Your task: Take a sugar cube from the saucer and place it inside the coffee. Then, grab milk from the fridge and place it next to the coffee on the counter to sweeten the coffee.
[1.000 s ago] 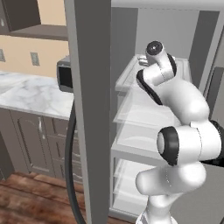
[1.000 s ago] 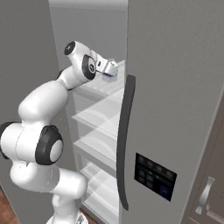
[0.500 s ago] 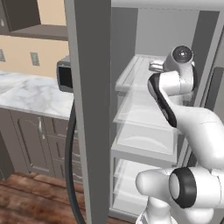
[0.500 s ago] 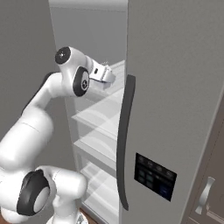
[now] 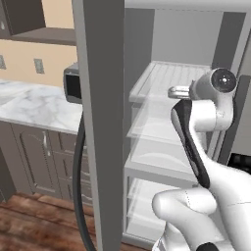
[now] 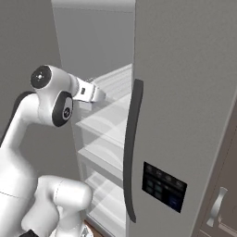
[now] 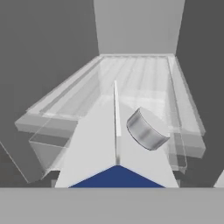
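Gripping the milk (image 7: 101, 144) in the gripper (image 6: 96, 96), jaws set partly apart around the carton, its gabled top and grey cap close under the hand camera. Held clear of, and just in front of, the upper translucent shelf (image 7: 135, 78) inside the open fridge (image 6: 185, 92). Well right of the marble counter (image 5: 34, 105).
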Controlling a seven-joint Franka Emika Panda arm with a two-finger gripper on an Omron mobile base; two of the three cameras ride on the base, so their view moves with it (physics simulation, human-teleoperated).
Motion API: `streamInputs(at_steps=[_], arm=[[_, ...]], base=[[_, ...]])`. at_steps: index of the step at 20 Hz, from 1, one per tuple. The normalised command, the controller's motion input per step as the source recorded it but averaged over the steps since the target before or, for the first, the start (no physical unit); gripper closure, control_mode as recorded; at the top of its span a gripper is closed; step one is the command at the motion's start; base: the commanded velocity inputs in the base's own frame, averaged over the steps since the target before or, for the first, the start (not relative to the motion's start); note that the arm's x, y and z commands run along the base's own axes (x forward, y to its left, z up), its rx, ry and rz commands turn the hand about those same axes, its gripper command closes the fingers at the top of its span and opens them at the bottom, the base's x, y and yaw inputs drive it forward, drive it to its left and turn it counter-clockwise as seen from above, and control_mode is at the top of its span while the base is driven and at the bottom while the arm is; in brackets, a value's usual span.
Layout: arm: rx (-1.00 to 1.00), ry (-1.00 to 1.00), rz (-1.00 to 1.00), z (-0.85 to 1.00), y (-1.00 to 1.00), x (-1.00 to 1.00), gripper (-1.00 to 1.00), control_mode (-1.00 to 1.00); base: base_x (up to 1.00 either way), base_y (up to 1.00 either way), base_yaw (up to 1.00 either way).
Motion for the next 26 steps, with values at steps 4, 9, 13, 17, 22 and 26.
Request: streamInputs(at_steps=[4,9,13,17,22,26], arm=[[0.0,0.08,0.11,-0.16,0.23,-1.0,1.0,-1.0],[0.0,0.0,0.0,0.0,0.0,0.0,1.0,1.0],[0.0,0.0,0.0,0.0,0.0,0.0,1.0,1.0],[0.0,0.0,0.0,0.0,0.0,0.0,1.0,1.0],[0.0,0.0,0.0,0.0,0.0,0.0,1.0,1.0],[0.0,0.0,0.0,0.0,0.0,0.0,1.0,1.0]], base=[[0.0,0.0,0.0],[-1.0,0.62,0.1],[-1.0,0.94,0.12],[-1.0,0.98,0.32],[-0.74,0.69,0.64],[-0.29,0.66,0.83]])
